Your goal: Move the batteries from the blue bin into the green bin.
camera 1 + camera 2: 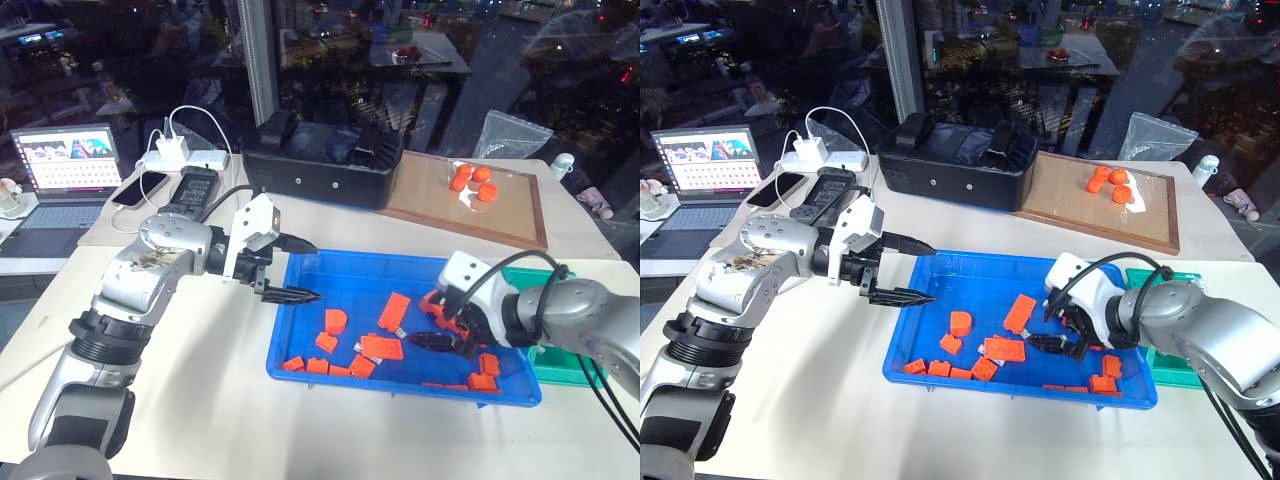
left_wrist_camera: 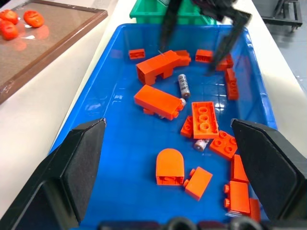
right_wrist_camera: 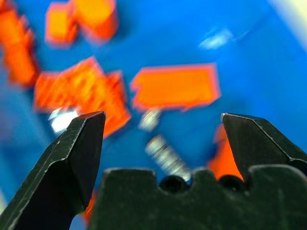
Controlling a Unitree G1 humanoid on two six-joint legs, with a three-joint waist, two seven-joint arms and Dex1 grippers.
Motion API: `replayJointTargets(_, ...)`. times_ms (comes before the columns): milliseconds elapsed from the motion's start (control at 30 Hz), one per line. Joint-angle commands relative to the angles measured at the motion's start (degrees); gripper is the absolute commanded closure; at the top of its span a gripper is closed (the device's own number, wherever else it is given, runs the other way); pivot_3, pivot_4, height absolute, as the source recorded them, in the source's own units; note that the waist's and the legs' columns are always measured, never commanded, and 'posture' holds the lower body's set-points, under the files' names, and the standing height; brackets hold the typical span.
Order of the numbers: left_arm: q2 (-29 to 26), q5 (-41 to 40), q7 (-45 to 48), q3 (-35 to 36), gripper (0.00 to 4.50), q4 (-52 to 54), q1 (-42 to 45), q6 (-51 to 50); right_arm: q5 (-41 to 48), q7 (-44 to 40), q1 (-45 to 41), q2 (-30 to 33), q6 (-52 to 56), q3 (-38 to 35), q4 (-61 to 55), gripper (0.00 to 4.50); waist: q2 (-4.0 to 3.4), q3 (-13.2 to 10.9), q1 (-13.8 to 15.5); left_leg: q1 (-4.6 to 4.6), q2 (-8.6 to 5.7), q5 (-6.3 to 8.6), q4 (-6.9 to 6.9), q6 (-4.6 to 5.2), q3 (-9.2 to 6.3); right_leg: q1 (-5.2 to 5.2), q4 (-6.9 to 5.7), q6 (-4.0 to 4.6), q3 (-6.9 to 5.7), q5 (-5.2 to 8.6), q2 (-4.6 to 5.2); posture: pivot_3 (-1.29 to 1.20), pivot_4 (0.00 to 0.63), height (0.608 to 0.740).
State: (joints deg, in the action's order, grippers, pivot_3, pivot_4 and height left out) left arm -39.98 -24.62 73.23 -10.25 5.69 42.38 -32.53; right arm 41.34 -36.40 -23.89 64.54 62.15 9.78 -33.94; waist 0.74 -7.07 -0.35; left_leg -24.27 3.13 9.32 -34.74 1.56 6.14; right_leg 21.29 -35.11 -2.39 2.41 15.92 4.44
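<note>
The right hand (image 1: 437, 340) hangs low over the right end of the blue bin (image 1: 330, 268), fingers spread wide and holding nothing. In its own wrist view a battery (image 3: 168, 157) lies on the blue floor right between the two black fingers (image 3: 79, 143), close under them, its long axis slanting from the upper left toward the lower right of that frame. That slant is what the coming grasp turns on, I'd say: the fingers stand to either side of the cylinder, so they look set to close across its thin width rather than along its length, though a small turn of the wrist may square them up.

From the left wrist view the same battery (image 2: 183, 85) sits in the upper middle of the frame among orange blocks (image 2: 158, 101), pointing roughly up and down the picture, with the right hand's fingers coming down just above it. A second battery (image 2: 200, 143) lies lower in that frame, partly tucked against a studded block.

The left hand (image 1: 285, 270) hovers over the bin's left rim, fingers also wide apart and empty, well apart from both batteries. The right hand is plainly the nearer one.

The green bin (image 1: 560, 368) stands on the counter, touching or just beside the blue bin's right end, mostly behind the right arm.
</note>
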Motion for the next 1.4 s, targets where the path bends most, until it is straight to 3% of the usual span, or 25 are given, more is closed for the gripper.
replayJointTargets(33,-0.3,-0.1,0.2,0.7,0.0,1.0,1.1,0.7,-4.1,-2.4,0.4,-1.5,-4.0,1.1,2.3,0.04,-0.01,0.0,-0.2,0.01,0.03,0.0,0.0,0.0,0.0,-0.01,0.0,0.02,-0.01,-0.02,-0.02,0.0,0.15,0.74)
replayJointTargets(233,-0.5,-0.2,-0.2,0.9,0.0,2.0,-0.2,0.3,-14.6,-5.9,-1.5,-6.0,-10.7,9.1,12.1,0.04,-0.01,0.0,-0.3,0.01,0.01,0.0,-0.02,0.0,0.01,0.01,-0.04,0.04,0.0,-0.02,-0.05,0.0,0.15,0.74)
replayJointTargets(367,-1.0,-0.3,-0.4,1.2,0.0,2.5,-0.3,0.0,-17.8,-8.6,-1.0,-6.5,-11.8,10.5,15.1,0.04,-0.02,0.0,0.0,-0.02,-0.04,0.0,0.0,0.0,0.0,0.04,-0.07,0.01,-0.01,-0.01,-0.04,0.0,0.15,0.74)
replayJointTargets(400,-1.2,-0.3,-0.4,1.3,0.0,2.5,-0.3,0.0,-18.3,-9.2,-0.7,-6.3,-11.8,10.5,15.3,0.55,-0.02,0.0,0.1,-0.02,-0.04,0.0,-0.01,0.0,0.01,0.04,-0.07,0.0,-0.01,0.0,-0.04,0.0,0.15,0.74)
replayJointTargets(500,-1.7,-0.3,-0.3,1.5,0.0,2.5,-0.5,0.0,-18.5,-10.9,0.7,-5.4,-11.0,9.3,14.5,1.35,-0.02,0.0,0.2,-0.01,-0.03,0.0,-0.01,0.0,0.01,0.02,-0.07,0.0,-0.01,0.0,-0.04,0.0,0.15,0.74)
replayJointTargets(533,-1.7,-0.4,-0.4,1.5,0.0,2.5,-0.5,0.0,-18.3,-11.2,1.3,-5.4,-10.7,8.7,14.1,1.89,-0.02,0.0,0.2,0.0,-0.03,0.0,-0.01,0.0,0.01,0.0,-0.08,0.0,-0.01,0.0,-0.04,0.0,0.15,0.74)
replayJointTargets(767,-0.7,-0.4,-0.2,0.7,0.0,1.8,0.3,0.5,-19.6,-11.9,2.8,-3.8,-10.3,5.6,9.9,4.23,-0.02,0.0,0.4,0.01,-0.03,0.0,-0.05,0.0,0.0,-0.01,-0.09,0.0,-0.02,0.0,-0.04,0.0,0.15,0.74)
replayJointTargets(967,1.7,0.2,0.5,0.3,0.0,-2.1,2.8,2.2,-12.9,-13.6,-4.1,0.1,-3.6,-8.3,5.1,4.26,-0.08,0.0,0.5,-0.02,-0.05,0.0,-0.07,0.0,0.01,0.05,-0.16,0.0,0.01,-0.01,-0.02,0.0,0.15,0.74)
replayJointTargets(1167,3.6,0.3,1.4,-0.1,0.0,-3.4,3.8,2.6,-21.7,-13.1,2.5,12.9,-7.4,-18.7,18.1,4.26,-0.05,0.0,1.4,0.03,-0.09,0.01,-0.04,-0.01,0.17,0.12,0.08,0.02,-0.15,0.05,0.08,0.0,0.15,0.74)
replayJointTargets(1300,4.0,0.8,1.7,-0.1,0.0,-4.0,4.0,3.1,-23.0,-12.4,8.1,12.9,-6.6,-22.3,22.6,4.26,-0.1,0.0,0.9,-0.01,-0.1,0.01,-0.03,0.0,0.13,-0.06,0.04,-0.02,-0.01,0.03,0.12,0.0,0.15,0.74)
replayJointTargets(1400,4.0,1.0,1.8,0.0,0.0,-4.0,3.9,3.3,-23.2,-9.6,9.3,9.5,-5.0,-23.1,25.0,4.26,-0.2,0.1,0.2,0.03,-0.07,0.0,-0.05,0.0,0.08,-0.03,-0.07,-0.02,0.07,0.02,0.01,0.0,0.15,0.74)
